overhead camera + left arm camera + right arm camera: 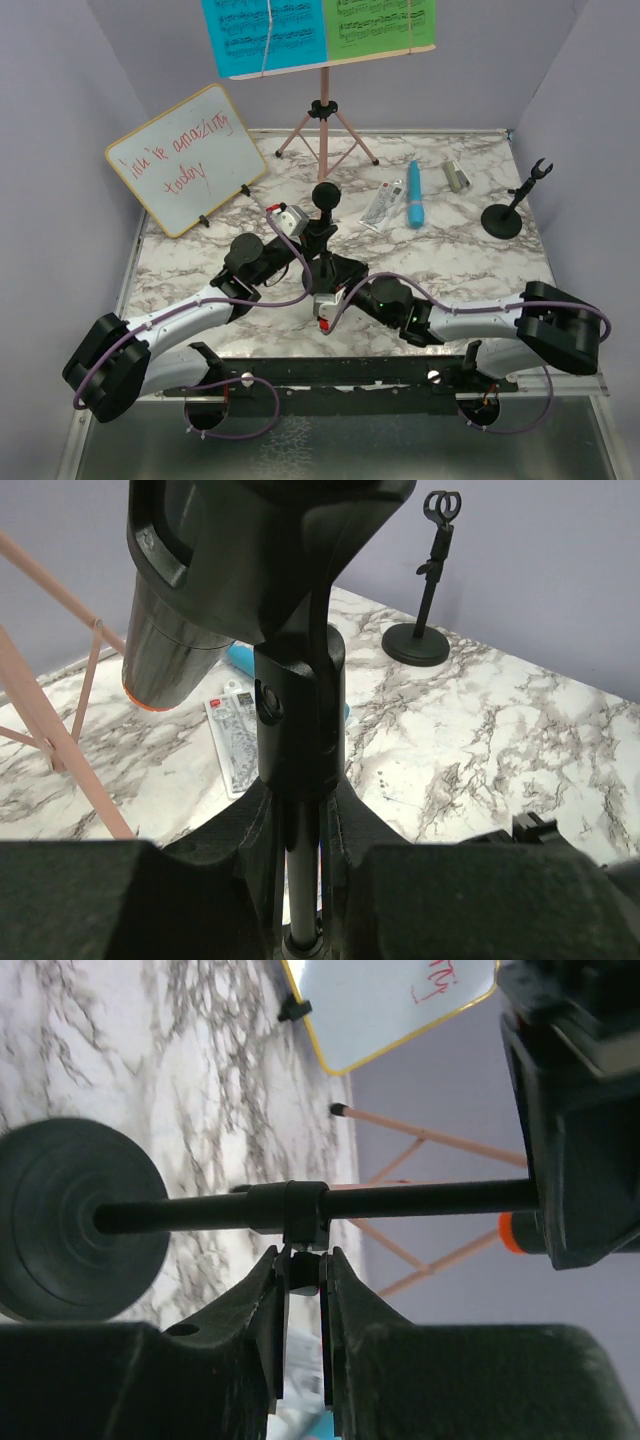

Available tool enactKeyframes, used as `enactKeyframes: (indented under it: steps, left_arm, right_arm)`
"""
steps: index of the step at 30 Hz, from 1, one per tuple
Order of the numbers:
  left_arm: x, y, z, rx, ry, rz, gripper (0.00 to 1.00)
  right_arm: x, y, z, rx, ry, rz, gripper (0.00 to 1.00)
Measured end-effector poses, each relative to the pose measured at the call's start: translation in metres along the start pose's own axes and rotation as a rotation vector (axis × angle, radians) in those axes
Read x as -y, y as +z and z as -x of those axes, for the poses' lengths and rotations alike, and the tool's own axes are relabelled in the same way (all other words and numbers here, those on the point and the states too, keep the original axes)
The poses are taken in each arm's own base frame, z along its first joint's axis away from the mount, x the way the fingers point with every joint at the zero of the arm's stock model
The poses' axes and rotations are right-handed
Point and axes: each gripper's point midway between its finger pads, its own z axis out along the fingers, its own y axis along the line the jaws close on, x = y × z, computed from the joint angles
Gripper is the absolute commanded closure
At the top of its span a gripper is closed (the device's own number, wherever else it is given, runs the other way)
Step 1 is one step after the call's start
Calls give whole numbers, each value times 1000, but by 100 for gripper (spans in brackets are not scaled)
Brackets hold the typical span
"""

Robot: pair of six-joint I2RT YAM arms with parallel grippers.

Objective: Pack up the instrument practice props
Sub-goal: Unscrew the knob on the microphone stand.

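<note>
A black mic holder [300, 730] stands at the table's middle, with the black microphone [170, 630] in its clip. My left gripper [300, 800] [318, 240] is shut on its pole just under the clip. My right gripper [303, 1260] [332, 282] is shut on the small knob of the pole's collar [300, 1210], near the round base [70, 1220]. The pink tripod music holder [322, 130] stands at the back with a blue sheet [262, 35] and a green sheet [380, 25]. A blue microphone [414, 195] lies right of centre. A second mic holder [503, 215] stands empty at the far right.
A yellow-framed whiteboard [185, 160] with red writing leans at the back left. A small silver cylinder [457, 176] lies beside the blue microphone, and a printed card [383, 205] lies on its left. Purple walls close in three sides.
</note>
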Motion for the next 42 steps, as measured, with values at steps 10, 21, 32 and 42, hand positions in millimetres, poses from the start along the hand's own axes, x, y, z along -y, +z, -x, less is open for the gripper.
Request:
enactKeyframes:
  steps: [10,21,32,42]
  left_arm:
    - [-3,0,0,-2,-1,18,100]
    - [-4,-1,0,-4,0,28,100]
    - [-4,0,0,-5,5,30,100]
    - [-4,0,0,-5,6,29,100]
  right_arm:
    - [-10,1,-2,-144,-484,-85,99]
    - [-14,0,-7,-170,-379,-104,51]
    - [11,-24,2,-98,282,-164,27]
    - [44,-40,-24,14,1034,-237,21]
